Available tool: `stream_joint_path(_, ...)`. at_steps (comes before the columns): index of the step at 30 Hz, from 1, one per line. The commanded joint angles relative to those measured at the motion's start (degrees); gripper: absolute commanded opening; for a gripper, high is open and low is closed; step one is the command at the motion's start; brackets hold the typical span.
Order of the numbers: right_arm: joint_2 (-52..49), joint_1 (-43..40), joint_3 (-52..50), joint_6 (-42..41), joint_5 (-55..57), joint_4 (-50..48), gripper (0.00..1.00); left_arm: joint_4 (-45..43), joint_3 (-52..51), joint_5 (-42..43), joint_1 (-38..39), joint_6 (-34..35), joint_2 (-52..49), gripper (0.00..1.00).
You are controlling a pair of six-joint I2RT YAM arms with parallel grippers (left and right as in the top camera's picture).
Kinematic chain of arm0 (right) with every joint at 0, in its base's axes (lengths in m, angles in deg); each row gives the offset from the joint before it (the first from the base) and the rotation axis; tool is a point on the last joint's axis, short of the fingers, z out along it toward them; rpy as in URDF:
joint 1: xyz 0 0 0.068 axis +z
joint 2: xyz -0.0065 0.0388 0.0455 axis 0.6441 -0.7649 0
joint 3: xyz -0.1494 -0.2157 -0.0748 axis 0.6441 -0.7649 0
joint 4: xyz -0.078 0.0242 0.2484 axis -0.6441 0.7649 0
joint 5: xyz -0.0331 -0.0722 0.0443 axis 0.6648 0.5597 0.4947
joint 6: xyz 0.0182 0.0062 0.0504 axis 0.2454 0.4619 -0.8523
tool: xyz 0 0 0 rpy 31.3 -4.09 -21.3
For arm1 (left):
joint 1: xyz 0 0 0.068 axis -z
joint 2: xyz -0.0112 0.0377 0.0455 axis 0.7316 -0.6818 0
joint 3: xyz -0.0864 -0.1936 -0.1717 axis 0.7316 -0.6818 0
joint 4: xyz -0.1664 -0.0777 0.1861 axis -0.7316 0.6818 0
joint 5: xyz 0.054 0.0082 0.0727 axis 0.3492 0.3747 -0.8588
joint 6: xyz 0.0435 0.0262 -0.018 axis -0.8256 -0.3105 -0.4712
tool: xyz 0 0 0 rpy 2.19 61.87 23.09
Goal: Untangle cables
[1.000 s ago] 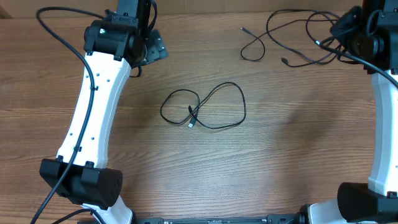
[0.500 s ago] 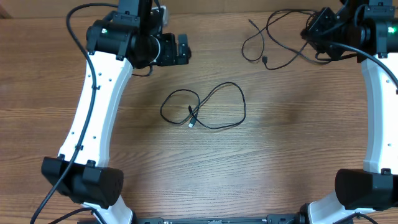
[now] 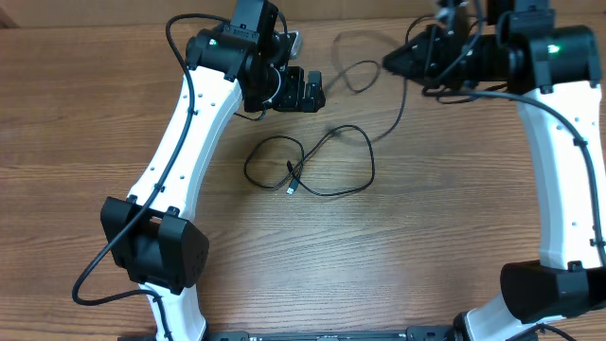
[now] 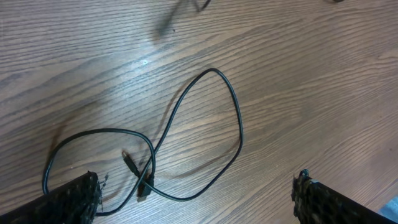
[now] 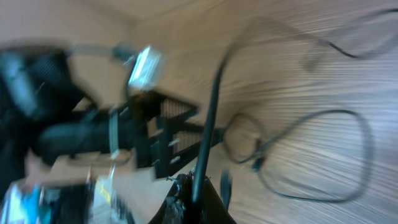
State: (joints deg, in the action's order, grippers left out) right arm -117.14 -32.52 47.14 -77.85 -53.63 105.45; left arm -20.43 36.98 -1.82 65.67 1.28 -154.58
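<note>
One looped cable [image 3: 312, 167] lies beneath released left claw [image 3: 311, 93], untouched; right claw [image 3: 393, 62] clenched on second cable [image 3: 402, 109].

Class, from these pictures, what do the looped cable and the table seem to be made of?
Looped cable: probably rubber or plastic sheathing, matte black, bending in soft loops. Table: wood or wood-look laminate, visible grain with slight sheen.

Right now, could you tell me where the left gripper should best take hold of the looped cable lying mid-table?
Probably at the crossing of the looped cable, beside its plug ends, coming straight down with the open left gripper: it lies flat, and the strands bunch there.
</note>
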Motion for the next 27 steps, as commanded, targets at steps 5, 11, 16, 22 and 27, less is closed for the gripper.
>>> stream_joint_path(5, -0.1, 3.8, 0.3, 6.4, -15.7, -1.8, 0.04, -0.3, 0.4, -0.2, -0.1, -1.7, -0.2, 1.0)
stream_joint_path(11, -0.1, 4.0, 0.3, 8.4, -26.2, -3.0, 0.04, -0.3, 0.4, -2.3, -0.2, -1.7, -0.3, 1.0)
stream_joint_path(16, -0.1, 4.0, 0.4, 9.0, -33.3, -3.0, 0.04, -0.5, 0.4, -4.8, -0.2, -1.2, -0.3, 1.0)
stream_joint_path(22, 0.1, 4.0, 0.4, 8.9, -35.3, -3.0, 0.04, -0.6, 0.4, -15.8, -0.3, 5.7, -0.3, 0.98)
stream_joint_path(27, 0.5, 4.0, 0.4, 8.9, -38.9, -3.0, 0.04, -0.6, 0.4, -27.1, -0.4, 13.8, -0.3, 0.96)
